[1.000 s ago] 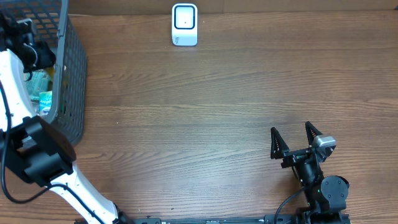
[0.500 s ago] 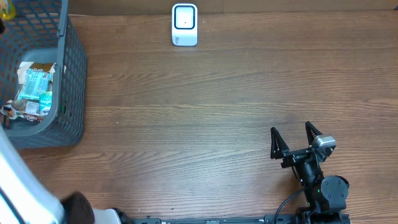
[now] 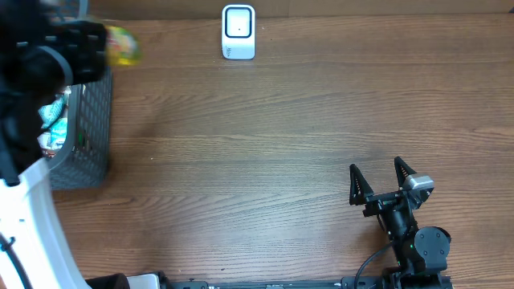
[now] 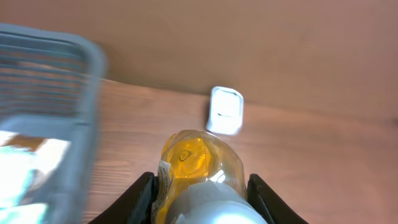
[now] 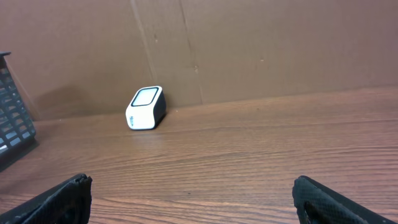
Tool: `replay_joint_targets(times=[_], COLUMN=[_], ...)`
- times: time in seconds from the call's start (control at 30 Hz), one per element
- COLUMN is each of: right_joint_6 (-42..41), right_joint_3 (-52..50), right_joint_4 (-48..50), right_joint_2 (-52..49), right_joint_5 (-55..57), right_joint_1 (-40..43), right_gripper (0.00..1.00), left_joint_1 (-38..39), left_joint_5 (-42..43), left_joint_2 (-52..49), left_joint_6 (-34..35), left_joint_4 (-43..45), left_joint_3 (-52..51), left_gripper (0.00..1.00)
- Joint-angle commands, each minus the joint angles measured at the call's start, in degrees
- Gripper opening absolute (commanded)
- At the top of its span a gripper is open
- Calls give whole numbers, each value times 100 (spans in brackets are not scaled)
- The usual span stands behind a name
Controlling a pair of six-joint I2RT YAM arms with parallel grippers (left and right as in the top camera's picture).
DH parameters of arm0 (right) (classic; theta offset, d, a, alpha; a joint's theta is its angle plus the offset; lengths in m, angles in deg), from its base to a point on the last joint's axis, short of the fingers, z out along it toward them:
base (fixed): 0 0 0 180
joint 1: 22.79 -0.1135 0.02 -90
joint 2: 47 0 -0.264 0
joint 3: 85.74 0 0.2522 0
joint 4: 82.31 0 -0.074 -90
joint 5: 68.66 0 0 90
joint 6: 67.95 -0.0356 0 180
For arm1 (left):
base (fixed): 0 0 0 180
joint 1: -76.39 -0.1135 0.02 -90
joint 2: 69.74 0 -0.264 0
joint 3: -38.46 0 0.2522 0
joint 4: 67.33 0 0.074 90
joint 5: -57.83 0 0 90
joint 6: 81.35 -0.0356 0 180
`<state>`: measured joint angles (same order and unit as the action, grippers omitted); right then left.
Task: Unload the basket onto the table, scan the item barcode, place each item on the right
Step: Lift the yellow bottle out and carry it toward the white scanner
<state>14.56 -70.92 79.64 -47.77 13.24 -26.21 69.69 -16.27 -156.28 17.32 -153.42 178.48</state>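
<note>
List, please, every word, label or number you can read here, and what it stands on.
No text is legible.
On the scanner: a small mark low on its front, too small to read.
On the yellow bottle: label blurred.
On the packets in the basket: print blurred.

1. left arm [image 3: 36,213]: white rounded link casing, black joint housings above it, blurred near the top.
2. left gripper [image 4: 200,183]: two black fingers with smooth curved inner edges.
3. right arm [image 3: 405,225]: all black, round joint housing low down, small silver-grey cap near the wrist, thin black cable [image 3: 371,261] alongside.
4. right gripper [image 3: 375,164]: two black triangular fingers with pointed tips, rough-textured in the wrist view.
</note>
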Motion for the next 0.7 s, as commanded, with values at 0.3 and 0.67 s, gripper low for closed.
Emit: replay_joint_targets(times=[0.3, 0.67], right_joint_6=[0, 0], right_joint_3=[-61, -61], right_joint_4=[26, 26], right_joint_2=[61, 61], right_joint_5=[50, 50], right_joint_1=[-26, -26], right_gripper=[100, 100], left_joint_1=[2439, 4247], left_joint_5=[-844, -2109], left_joint_2=[-671, -1823], left_joint_6=[321, 1884], left_joint_4=[389, 1329], left_joint_3=[-986, -1202], left_gripper=[27, 21])
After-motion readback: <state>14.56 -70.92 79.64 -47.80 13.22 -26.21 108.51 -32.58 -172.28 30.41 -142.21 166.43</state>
